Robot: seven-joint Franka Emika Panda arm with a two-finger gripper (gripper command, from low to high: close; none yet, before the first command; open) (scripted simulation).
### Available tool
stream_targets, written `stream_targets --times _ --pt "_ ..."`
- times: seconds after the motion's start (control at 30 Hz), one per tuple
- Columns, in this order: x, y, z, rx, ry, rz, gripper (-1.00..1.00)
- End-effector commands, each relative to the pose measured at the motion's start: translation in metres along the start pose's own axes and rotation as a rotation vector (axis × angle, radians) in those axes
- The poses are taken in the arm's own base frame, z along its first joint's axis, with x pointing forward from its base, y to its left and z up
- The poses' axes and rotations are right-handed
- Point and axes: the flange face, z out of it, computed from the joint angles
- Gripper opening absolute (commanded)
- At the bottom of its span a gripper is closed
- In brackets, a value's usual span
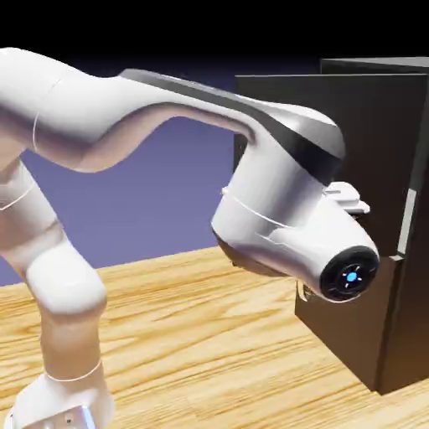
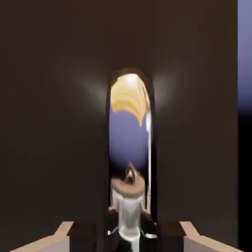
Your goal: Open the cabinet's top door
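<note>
Nearest the exterior camera, the arm's white elbow and forearm sweep across the frame, and the bulky wrist with its blue-lit end cap sits right in front of the cabinet (image 1: 394, 218), hiding the gripper (image 2: 129, 231) almost completely in that view.

In the hand view the two finger tips (image 2: 63, 234) show at the bottom edge, spread wide on either side of the silver handle (image 2: 129, 147), which rises as a mirror-like curved bar straight up the middle and reflects the desk and backdrop. The gripper looks open around the handle rather than clamped on it, though the tips are cropped and contact cannot be ruled out.

Behind the handle, the dark panel of the top door (image 2: 54, 123) fills nearly the whole hand view. From the exterior view this door (image 1: 335, 109) appears already swung somewhat out from the cabinet body, its edge standing proud of the box behind. The step in hand seems to be the pull itself, partly done; next the hand must hold the bar securely and follow the door's arc outward.

The top of the lower door and most of its handle are hidden behind the wrist, and the cabinet is cut off at the right edge. The wooden desk (image 1: 184, 335) stretches beneath.
</note>
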Motion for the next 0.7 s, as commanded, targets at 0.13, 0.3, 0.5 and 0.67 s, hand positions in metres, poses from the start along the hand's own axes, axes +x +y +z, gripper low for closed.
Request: stream_targets --times 0.13,0.3,0.5,0.67 --pt "-0.005 -0.005 -0.011 -0.033 0.035 -0.001 -1.00" --pt "-0.008 -0.007 -0.017 -0.049 0.050 -0.001 -1.00" --pt "-0.013 -0.013 -0.028 -0.081 0.081 -0.001 -1.00" --pt "-0.019 -0.018 -0.038 -0.113 0.114 -0.001 1.00"
